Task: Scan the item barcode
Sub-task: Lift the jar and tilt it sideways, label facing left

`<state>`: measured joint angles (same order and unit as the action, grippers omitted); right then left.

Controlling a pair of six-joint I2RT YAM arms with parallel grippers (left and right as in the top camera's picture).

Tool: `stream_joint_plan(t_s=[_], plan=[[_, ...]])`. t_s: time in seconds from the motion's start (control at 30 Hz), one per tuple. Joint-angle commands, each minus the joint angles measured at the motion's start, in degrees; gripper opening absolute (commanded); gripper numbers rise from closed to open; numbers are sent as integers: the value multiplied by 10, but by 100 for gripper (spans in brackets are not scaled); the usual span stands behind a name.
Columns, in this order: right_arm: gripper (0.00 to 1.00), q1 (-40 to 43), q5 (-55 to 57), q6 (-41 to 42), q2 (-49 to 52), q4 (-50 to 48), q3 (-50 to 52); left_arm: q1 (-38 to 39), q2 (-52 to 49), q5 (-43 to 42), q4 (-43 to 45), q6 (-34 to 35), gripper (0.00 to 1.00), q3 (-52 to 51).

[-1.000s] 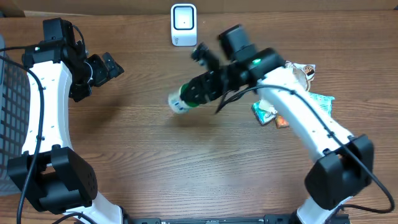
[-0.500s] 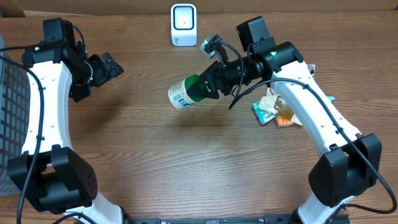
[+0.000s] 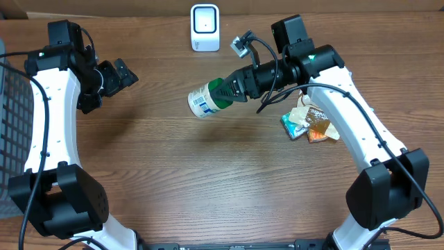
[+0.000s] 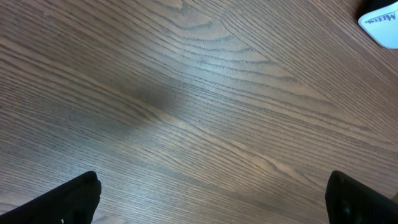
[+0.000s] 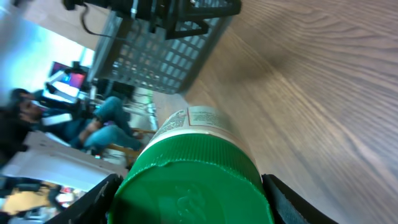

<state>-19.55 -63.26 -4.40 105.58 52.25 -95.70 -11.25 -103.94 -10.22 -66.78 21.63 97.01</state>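
Right gripper (image 3: 229, 90) is clamped on the cap end of the white plastic bottle with a green ribbed cap (image 3: 201, 103). The bottle is held roughly horizontal above the brown wooden table (image 3: 208, 180), white end pointing left. It sits below the white box-shaped barcode scanner (image 3: 205, 28), not touching it. Left gripper (image 3: 118, 75) has its jaws wide apart and empty, hovering near the grey wire basket (image 3: 14, 118). Crinkled snack packets (image 3: 309, 121) lie under the right arm.

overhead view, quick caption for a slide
Right gripper holds a green-capped bottle sideways near the white scanner; left gripper open.
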Motion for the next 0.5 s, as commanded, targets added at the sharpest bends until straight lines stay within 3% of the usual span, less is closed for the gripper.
stream_joint_plan(t_s=[0.0, 0.47], plan=[[41, 17, -51, 30, -17, 0, -18, 5, 2, 3, 0, -4, 100, 6], [41, 28, -66, 30, -17, 23, -18, 7, 2, 3, 0, -4, 100, 6]])
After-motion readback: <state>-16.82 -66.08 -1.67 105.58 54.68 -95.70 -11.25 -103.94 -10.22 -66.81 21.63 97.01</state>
